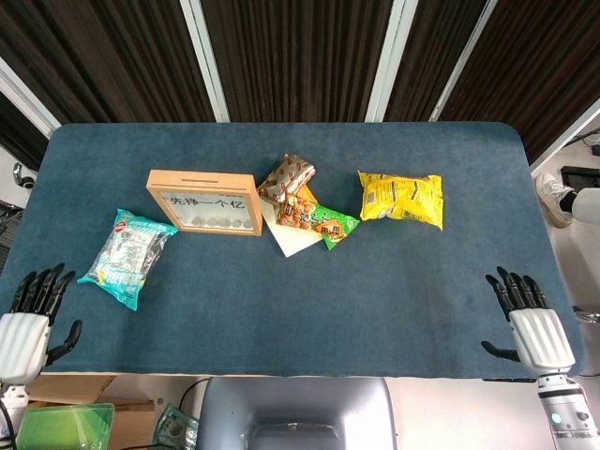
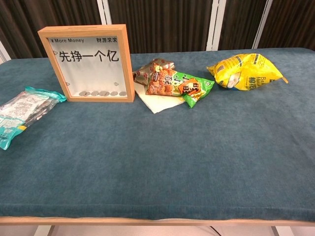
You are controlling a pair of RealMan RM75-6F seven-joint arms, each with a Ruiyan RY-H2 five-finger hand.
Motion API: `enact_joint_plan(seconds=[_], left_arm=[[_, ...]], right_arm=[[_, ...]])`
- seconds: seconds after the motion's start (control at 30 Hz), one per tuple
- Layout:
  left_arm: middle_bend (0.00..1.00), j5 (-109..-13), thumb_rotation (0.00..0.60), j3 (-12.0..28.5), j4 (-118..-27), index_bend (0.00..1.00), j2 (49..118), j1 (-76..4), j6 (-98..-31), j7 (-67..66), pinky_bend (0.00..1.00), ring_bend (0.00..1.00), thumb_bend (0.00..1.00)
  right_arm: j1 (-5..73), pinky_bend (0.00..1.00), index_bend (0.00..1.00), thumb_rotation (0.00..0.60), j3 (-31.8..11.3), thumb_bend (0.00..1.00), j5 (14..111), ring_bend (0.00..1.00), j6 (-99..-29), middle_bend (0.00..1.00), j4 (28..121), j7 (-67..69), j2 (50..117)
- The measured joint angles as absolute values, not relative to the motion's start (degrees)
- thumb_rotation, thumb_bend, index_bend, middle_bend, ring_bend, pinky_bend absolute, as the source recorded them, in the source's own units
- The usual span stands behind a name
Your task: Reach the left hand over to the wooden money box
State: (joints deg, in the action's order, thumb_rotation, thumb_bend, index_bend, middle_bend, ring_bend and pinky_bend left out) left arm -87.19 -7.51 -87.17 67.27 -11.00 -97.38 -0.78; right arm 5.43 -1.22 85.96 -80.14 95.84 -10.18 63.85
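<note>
both my hands hover above the near edge of the table (image 1: 281,300), fingers spread and holding nothing: left hand (image 1: 26,323) at the left corner, right hand (image 1: 531,323) at the right. well apart from either, the money box (image 1: 204,202) stands upright on the blue cloth, coins along its bottom, a teal packet (image 1: 127,257) near its left and snack bags (image 1: 307,202) at its right.

left hand (image 1: 26,323) — white ribbed back, black fingers | right hand (image 1: 527,322) — same, white wrist
</note>
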Motion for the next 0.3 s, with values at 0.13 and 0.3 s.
enact_joint_plan(seconds=[0.13,0.3], left_arm=[[0.00,-89.0,0.600,-8.8,-84.5,0.00,68.7,-9.7,-94.9,-0.3,0.00,0.00,0.40],[0.00,-90.9,0.600,-8.1,-84.8,0.00,69.3,-8.0,-95.0,0.4,0.00,0.00,0.40]], right_arm=[[5.2,0.00,0.00,0.600,-0.9,0.14,86.5,0.00,-80.8,0.00,95.8,-11.3,64.3],[5.0,0.00,0.00,0.600,-0.5,0.14,86.8,0.00,-80.8,0.00,95.5,-12.2,64.6]])
